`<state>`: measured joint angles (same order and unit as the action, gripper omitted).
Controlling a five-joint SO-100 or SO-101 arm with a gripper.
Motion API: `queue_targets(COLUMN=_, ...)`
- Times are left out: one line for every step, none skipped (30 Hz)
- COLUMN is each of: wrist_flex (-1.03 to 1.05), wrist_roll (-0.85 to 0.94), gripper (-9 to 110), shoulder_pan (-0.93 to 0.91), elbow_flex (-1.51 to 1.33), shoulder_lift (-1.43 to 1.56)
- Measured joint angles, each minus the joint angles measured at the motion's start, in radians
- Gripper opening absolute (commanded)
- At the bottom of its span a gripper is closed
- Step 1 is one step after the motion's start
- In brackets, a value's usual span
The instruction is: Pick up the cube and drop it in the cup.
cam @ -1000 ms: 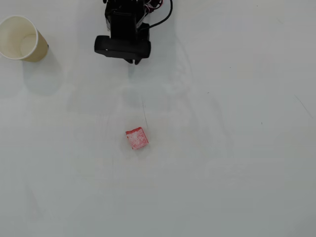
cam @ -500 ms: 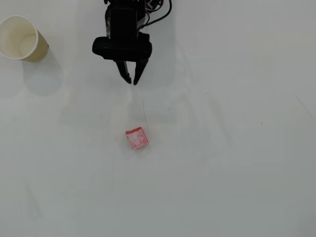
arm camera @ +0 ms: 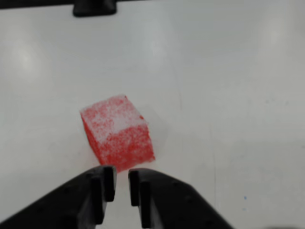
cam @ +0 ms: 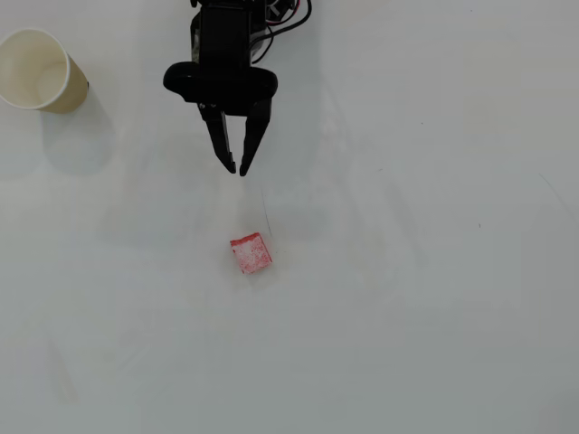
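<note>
Cube (cam: 251, 254) below claw (cam: 237, 169) (apart), overhead view

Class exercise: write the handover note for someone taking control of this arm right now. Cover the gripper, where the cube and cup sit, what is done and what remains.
Gripper: empty, jaws nearly closed with a slim gap, short of the cube and not touching it.
Cube: lying free on the white table; in the wrist view it sits just ahead of the fingertips, slightly left.
Cup: upright and empty at the overhead view's top left, far from the cube.
Done: nothing grasped yet.
Left: open wider, close on the cube, carry it over the cup, release.
</note>
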<state>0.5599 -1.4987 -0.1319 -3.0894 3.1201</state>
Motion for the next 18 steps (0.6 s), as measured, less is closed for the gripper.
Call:
queue_targets(wrist_flex=0.000, wrist_roll=0.000, gripper=0, shoulder_pan=0.000, elbow_flex=0.000, shoulder_lift=0.000)
queue_targets(wrist_flex=0.000, wrist_roll=0.000, gripper=0, shoulder_pan=0.000, elbow_flex=0.000, shoulder_lift=0.000)
queue_targets(wrist_flex=0.000, wrist_roll=0.000, gripper=0, shoulder_pan=0.000, elbow_flex=0.000, shoulder_lift=0.000)
queue_targets(wrist_flex=0.000, wrist_roll=0.000, gripper=0, shoulder_pan=0.000, elbow_flex=0.000, shoulder_lift=0.000)
queue_targets(wrist_flex=0.000, wrist_roll=0.000, gripper=0, shoulder_pan=0.000, elbow_flex=0.000, shoulder_lift=0.000)
queue_targets(wrist_flex=0.000, wrist_roll=0.000, gripper=0, shoulder_pan=0.000, elbow_flex=0.000, shoulder_lift=0.000)
queue_targets(wrist_flex=0.000, wrist_roll=0.000, gripper=0, shoulder_pan=0.000, elbow_flex=0.000, shoulder_lift=0.000)
queue_targets(wrist_flex=0.000, wrist_roll=0.000, gripper=0, shoulder_pan=0.000, elbow_flex=0.000, shoulder_lift=0.000)
queue_targets(wrist_flex=0.000, wrist_roll=0.000, gripper=0, shoulder_pan=0.000, elbow_flex=0.000, shoulder_lift=0.000)
queue_targets(wrist_flex=0.000, wrist_roll=0.000, gripper=0, shoulder_pan=0.000, elbow_flex=0.000, shoulder_lift=0.000)
queue_targets(wrist_flex=0.000, wrist_roll=0.000, gripper=0, shoulder_pan=0.000, elbow_flex=0.000, shoulder_lift=0.000)
queue_targets(wrist_flex=0.000, wrist_roll=0.000, gripper=0, shoulder_pan=0.000, elbow_flex=0.000, shoulder_lift=0.000)
queue_targets(wrist_flex=0.000, wrist_roll=0.000, gripper=0, shoulder_pan=0.000, elbow_flex=0.000, shoulder_lift=0.000)
queue_targets(wrist_flex=0.000, wrist_roll=0.000, gripper=0, shoulder_pan=0.000, elbow_flex=0.000, shoulder_lift=0.000)
queue_targets(wrist_flex=0.000, wrist_roll=0.000, gripper=0, shoulder_pan=-0.006, elbow_flex=0.000, shoulder_lift=0.000)
queue_targets(wrist_flex=0.000, wrist_roll=0.000, gripper=0, shoulder_pan=-0.012, elbow_flex=0.000, shoulder_lift=0.000)
queue_targets(wrist_flex=0.000, wrist_roll=0.000, gripper=0, shoulder_pan=-0.017, elbow_flex=0.000, shoulder_lift=0.000)
queue_targets(wrist_flex=0.000, wrist_roll=0.000, gripper=0, shoulder_pan=-0.018, elbow_flex=0.000, shoulder_lift=0.000)
